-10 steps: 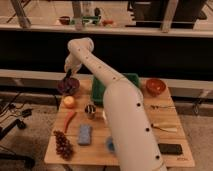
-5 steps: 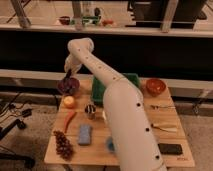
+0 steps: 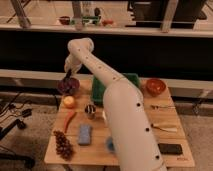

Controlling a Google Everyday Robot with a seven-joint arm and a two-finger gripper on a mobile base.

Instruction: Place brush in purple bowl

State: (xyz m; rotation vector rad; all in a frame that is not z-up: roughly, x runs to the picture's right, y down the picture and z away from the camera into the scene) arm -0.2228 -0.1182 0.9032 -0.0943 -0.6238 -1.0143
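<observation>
1. Table [image 3: 93, 154]: the wooden top carries all the clutter. The task's corner is far left, so the move should be finished there and kept short, with no sweep across the fruit and the blue block.
2. Arm [image 3: 125, 115]: it reaches from the near right up to the far left and hides much of the middle. Judged from this pose, the step in hand is the release over the bowl. A straight, slow descent suits better than any sideways travel.
3. Green bin [image 3: 133, 78]: it sits just right of the target. Any drift that way risks dropping into the wrong container.
4. Purple bowl [image 3: 68, 86]: it stands at the far-left edge, directly under the tool. Letting go low, inside the rim, should stop a thin stick bouncing out.
5. Gripper [image 3: 68, 73]: it hangs just above the bowl's mouth. Whether it is clamped or released I cannot tell.
6. Brush: I cannot pick it out on its own. 1 slim dark shape under the gripper may be it, over the bowl.
7. Against the frames 0.5 s and 1 s ago, nothing visibly differs: arm, bowl and clutter sit alike.
</observation>
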